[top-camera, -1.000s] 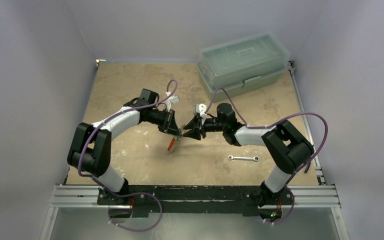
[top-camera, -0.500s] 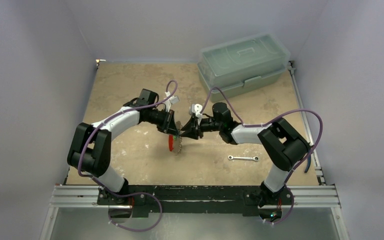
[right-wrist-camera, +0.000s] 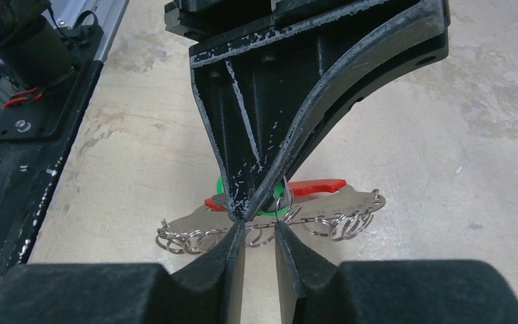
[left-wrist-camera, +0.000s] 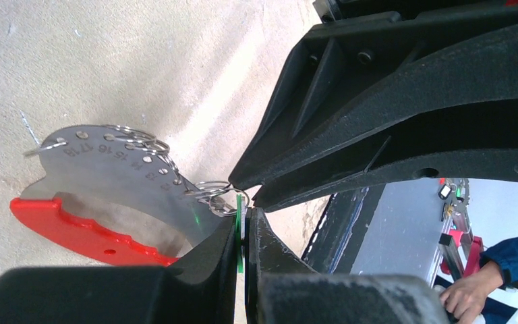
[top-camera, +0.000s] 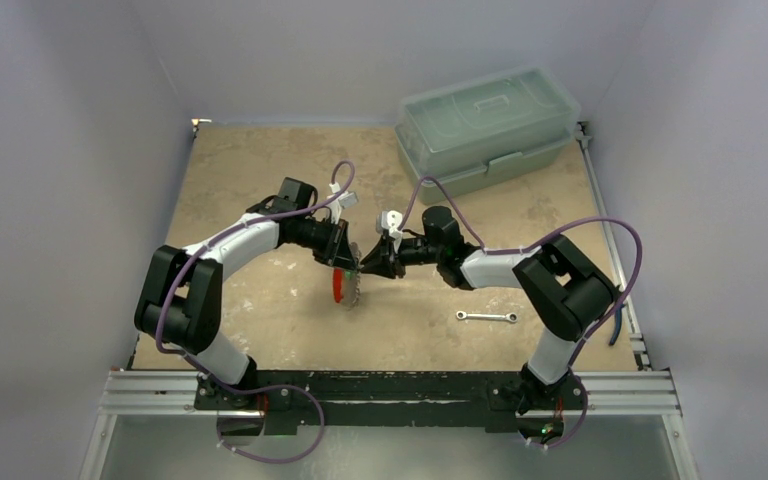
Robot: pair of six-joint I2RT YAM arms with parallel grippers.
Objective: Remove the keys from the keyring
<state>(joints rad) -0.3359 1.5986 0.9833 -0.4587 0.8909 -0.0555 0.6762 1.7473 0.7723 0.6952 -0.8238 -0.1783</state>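
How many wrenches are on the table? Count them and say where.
1. The silver wrench lies flat on the table, right of centre toward the near edge; others may be hidden.

The keyring (top-camera: 345, 286) is left of the wrench (top-camera: 487, 317).

Wrench (top-camera: 487, 317) at 4 o'clock of keyring (top-camera: 346, 285), box (top-camera: 487, 125) at 1; table (top-camera: 290, 325) at 6–8 looks open.

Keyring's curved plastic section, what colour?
The curved plastic section is red, clearest in the left wrist view.
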